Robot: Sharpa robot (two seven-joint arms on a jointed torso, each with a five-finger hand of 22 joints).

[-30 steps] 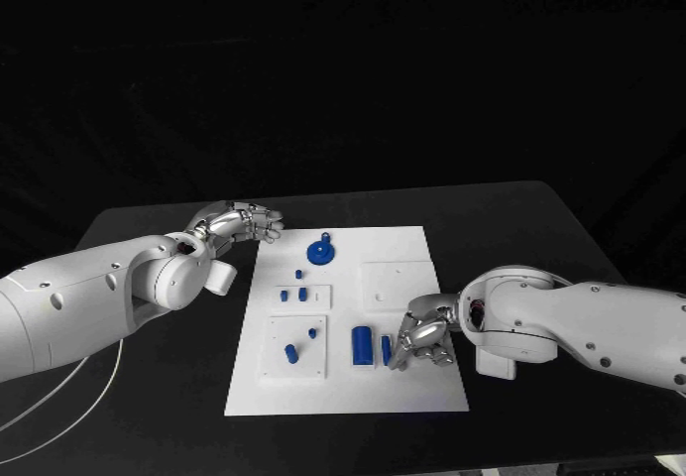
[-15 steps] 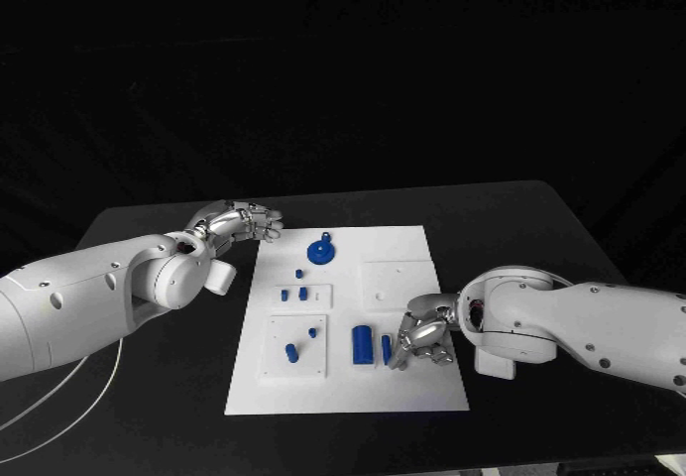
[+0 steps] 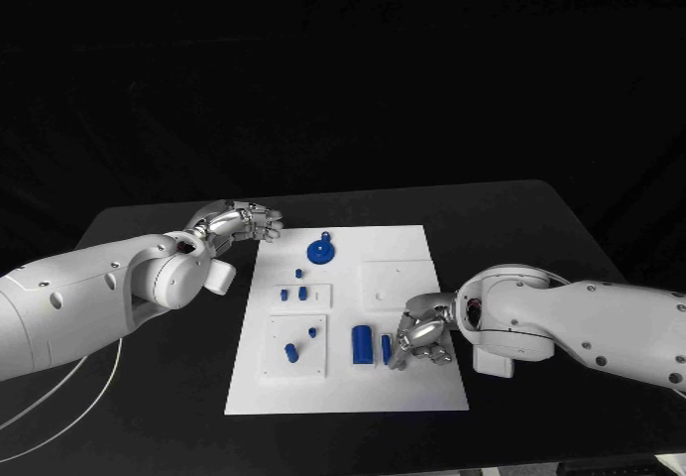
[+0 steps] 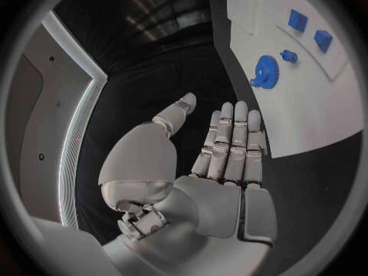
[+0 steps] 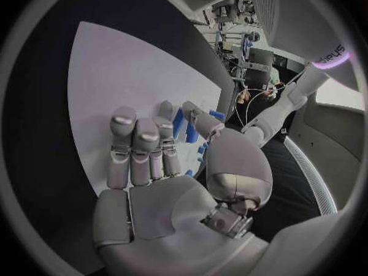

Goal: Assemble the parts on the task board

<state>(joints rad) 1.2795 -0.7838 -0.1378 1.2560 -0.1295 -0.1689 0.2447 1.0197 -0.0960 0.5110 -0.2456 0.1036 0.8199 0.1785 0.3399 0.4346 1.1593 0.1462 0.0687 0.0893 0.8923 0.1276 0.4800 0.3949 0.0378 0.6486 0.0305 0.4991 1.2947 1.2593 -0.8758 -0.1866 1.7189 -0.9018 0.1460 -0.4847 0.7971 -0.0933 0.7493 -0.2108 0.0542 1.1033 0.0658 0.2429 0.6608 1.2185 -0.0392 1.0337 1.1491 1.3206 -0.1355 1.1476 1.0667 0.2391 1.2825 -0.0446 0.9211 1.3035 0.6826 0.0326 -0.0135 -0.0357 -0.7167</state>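
The white task board [image 3: 414, 382] lies mid-table. A blue gear [image 3: 324, 250] sits at its far end, with small blue pegs [image 3: 294, 293] in a recess nearer me. A blue block [image 3: 363, 343] and a thin blue bar [image 3: 386, 348] lie side by side near the board's near right part. My right hand [image 3: 417, 337] hovers over the board just right of the bar, fingers bent toward it; the right wrist view shows the hand [image 5: 153, 165] with bent fingers and blue parts [image 5: 178, 124] past its fingertips. My left hand [image 3: 243, 222] waits off the board's far left corner, empty, and the left wrist view shows its fingers [image 4: 230, 147] straight.
Two more small blue pieces [image 3: 300, 342] sit in a raised square at the board's near left. A blank raised square [image 3: 395, 281] lies on the board's right side. From the left wrist, the gear [image 4: 266, 80] and the board [image 4: 306, 110] lie beyond the fingertips. Black table [image 3: 543, 228] surrounds the board.
My right hand has stayed just right of the thin blue bar. The left hand and the parts have not moved.
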